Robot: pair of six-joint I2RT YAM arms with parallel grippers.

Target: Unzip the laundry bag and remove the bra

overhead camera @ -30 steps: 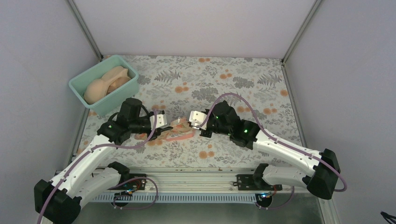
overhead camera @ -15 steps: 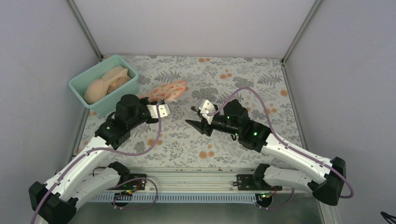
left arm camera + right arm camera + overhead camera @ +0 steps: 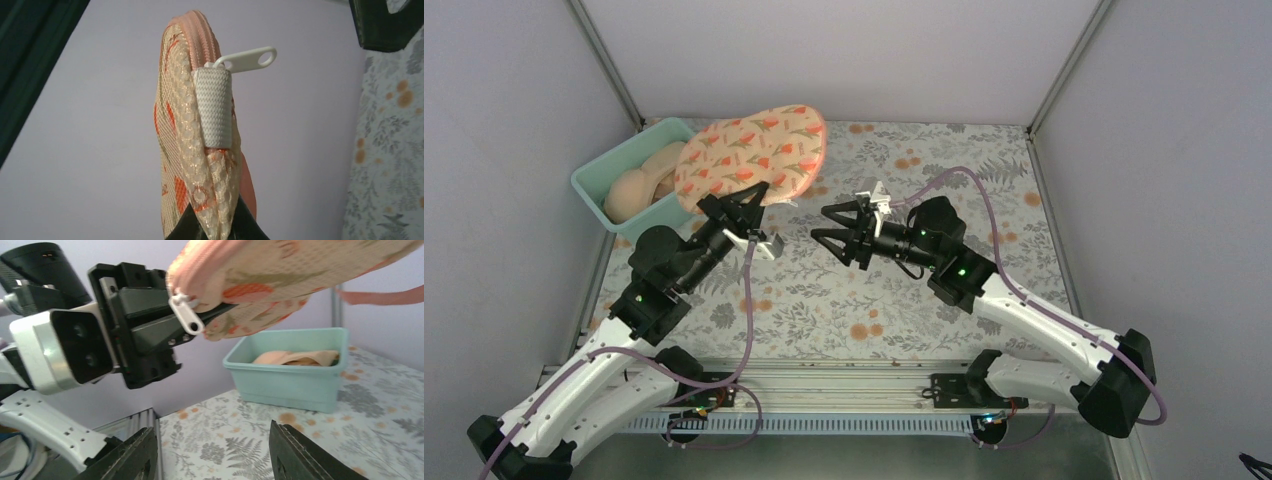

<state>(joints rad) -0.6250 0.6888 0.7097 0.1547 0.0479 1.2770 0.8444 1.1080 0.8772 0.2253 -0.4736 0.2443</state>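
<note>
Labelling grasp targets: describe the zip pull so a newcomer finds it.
By the teal tub at far left, the left gripper holds up the laundry bag. On its pink zip edge near those jaws sticks out the zip pull: a white plastic tab with an oval hole, unlike the ribbed white elastic loop beside it.

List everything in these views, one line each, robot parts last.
laundry bag: one, pale pink mesh with orange flowers, held in the air over the table's far left
zip pull: one, white, at the bag's edge beside the left claw
tub: one, teal, far-left corner of the table
bras: count unclear, pale peach, in the tub
table: one, grey floral cover with orange blooms
left claw: black, shut on the bag's edge
right claw: black, open, empty, facing the bag
</note>
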